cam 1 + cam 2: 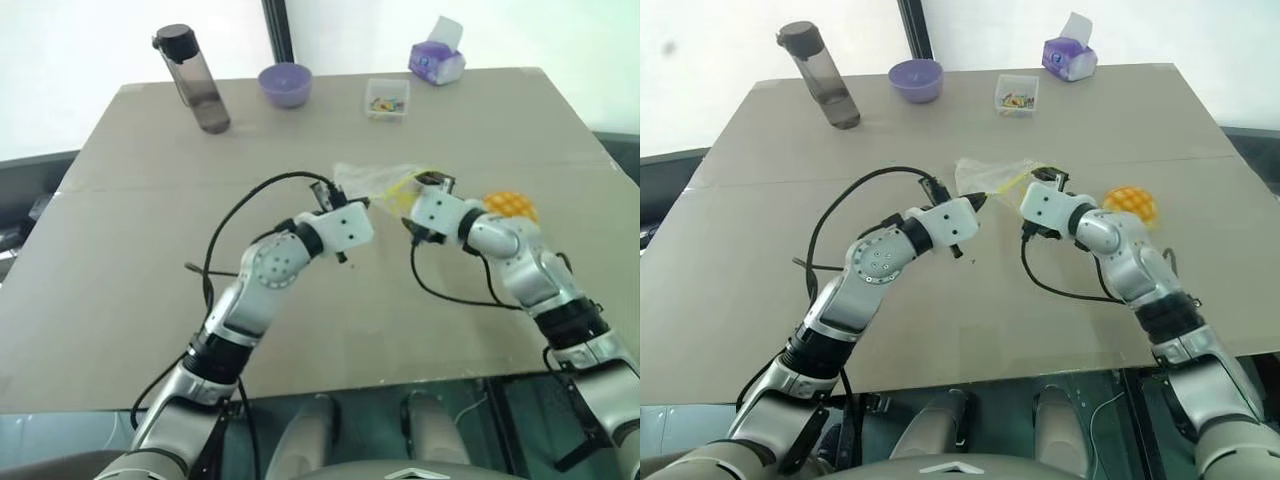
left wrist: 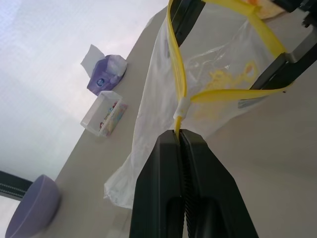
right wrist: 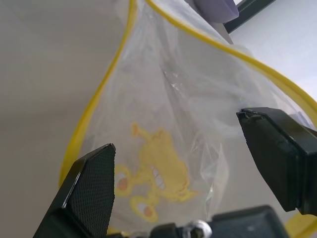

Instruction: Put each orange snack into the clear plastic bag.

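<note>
Brown tabletop [image 1: 150, 300] spreads under both arms, with white wall behind it. Near its middle the clear plastic bag [image 2: 163, 104] hangs between the two grippers, its yellow strip [image 2: 177, 64] pulled into an open loop. The left gripper [image 2: 181, 136] has its black fingers pressed together on the strip's end, pinching the bag. The right gripper [image 3: 188, 168] has its fingers spread wide, the bag's mouth right in front of them. Just beside the right arm, the orange snack [image 1: 512, 206] sits on the table, outside the bag. Along the far edge stand a dark bottle [image 1: 195, 80], a purple bowl [image 1: 285, 84], a small clear box [image 1: 387, 98] and a purple tissue pack [image 1: 437, 60].
</note>
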Available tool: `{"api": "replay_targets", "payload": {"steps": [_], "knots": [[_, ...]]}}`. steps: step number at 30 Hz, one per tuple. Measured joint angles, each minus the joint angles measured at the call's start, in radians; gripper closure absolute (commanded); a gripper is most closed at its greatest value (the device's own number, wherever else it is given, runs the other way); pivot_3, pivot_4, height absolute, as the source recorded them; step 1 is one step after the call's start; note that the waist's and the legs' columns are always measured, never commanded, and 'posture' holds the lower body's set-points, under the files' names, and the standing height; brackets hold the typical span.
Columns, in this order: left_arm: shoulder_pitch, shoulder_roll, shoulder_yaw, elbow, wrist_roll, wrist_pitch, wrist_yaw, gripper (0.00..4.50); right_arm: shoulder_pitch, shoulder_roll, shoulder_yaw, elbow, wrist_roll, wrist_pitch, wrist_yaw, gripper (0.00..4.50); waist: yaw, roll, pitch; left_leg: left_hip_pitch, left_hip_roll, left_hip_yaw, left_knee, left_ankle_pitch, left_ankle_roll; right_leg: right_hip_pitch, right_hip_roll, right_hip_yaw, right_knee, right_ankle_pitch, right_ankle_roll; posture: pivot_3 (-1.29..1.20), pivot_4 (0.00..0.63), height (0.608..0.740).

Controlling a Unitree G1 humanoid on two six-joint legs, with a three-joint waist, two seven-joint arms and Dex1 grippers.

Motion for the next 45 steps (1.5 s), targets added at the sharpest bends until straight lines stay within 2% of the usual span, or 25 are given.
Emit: {"api": "replay_targets", "payload": {"steps": [5, 10, 15, 18, 25, 37, 40, 45], "knots": [[0.02, -0.008, -0.003, -0.002, 0.002, 0.003, 0.001, 4.5, 0.082, -0.026, -0.081, -0.151, 0.08, 0.055, 0.053, 0.03, 0.001, 0.0, 0.0, 0.0, 0.0, 0.0, 0.0, 0.0, 0.0, 0.0, 0.0, 0.0, 0.0, 0.0, 0.0, 0.0, 0.15, 0.739], [0.031, -0.019, -0.009, -0.004, 0.005, 0.018, 0.006, 4.5, 0.21, -0.033, -0.264, -0.292, 0.319, 0.2, 0.14, 0.03, 0.006, 0.0, 0.0, 0.0, 0.0, -0.001, 0.001, 0.0, 0.0, 0.002, 0.0, 0.0, 0.0, 0.0, 0.0, 0.0, 0.15, 0.739], [0.042, -0.024, -0.008, -0.007, 0.013, 0.027, 0.016, 4.5, 0.242, -0.063, -0.448, -0.287, 0.47, 0.351, 0.148, 0.03, 0.008, 0.0, 0.0, 0.001, 0.0, 0.0, 0.001, 0.0, 0.0, 0.002, 0.0, 0.0, 0.0, 0.0, 0.0, 0.0, 0.15, 0.739], [0.041, -0.039, -0.008, -0.006, 0.02, 0.035, 0.032, 4.5, 0.234, -0.067, -0.565, -0.179, 0.525, 0.465, 0.096, 0.03, 0.013, 0.0, 0.0, 0.001, 0.0, 0.0, 0.001, 0.0, 0.0, 0.002, 0.0, 0.0, 0.001, 0.0, 0.0, 0.0, 0.15, 0.739], [0.042, -0.051, -0.01, -0.006, 0.021, 0.04, 0.034, 4.5, 0.264, -0.036, -0.611, -0.09, 0.635, 0.558, 0.077, 0.03, 0.007, 0.0, 0.0, 0.001, 0.0, 0.001, 0.001, 0.0, 0.0, 0.002, 0.0, 0.0, 0.002, 0.0, 0.0, 0.0, 0.15, 0.739], [0.042, -0.056, -0.01, -0.006, 0.021, 0.041, 0.035, 4.5, 0.253, -0.029, -0.608, 0.1, 0.651, 0.561, 0.008, 0.03, 0.005, 0.001, -0.001, 0.001, 0.0, 0.001, 0.002, 0.0, 0.0, 0.002, -0.001, 0.001, 0.003, 0.0, 0.0, 0.0, 0.15, 0.739], [0.041, -0.056, -0.01, -0.006, 0.021, 0.041, 0.035, 4.5, 0.246, -0.029, -0.602, 0.101, 0.656, 0.557, 0.012, 0.83, 0.004, 0.001, -0.001, 0.001, 0.0, 0.001, 0.002, 0.0, 0.0, 0.002, -0.001, 0.001, 0.003, 0.0, 0.0, 0.0, 0.15, 0.739], [0.042, -0.056, -0.01, -0.006, 0.021, 0.041, 0.034, 4.5, 0.246, -0.028, -0.59, 0.099, 0.67, 0.542, 0.021, 3.11, 0.005, 0.001, -0.001, 0.001, -0.001, 0.001, 0.002, 0.0, 0.0, 0.002, -0.001, 0.001, 0.003, 0.0, 0.0, 0.0, 0.15, 0.739]]}}
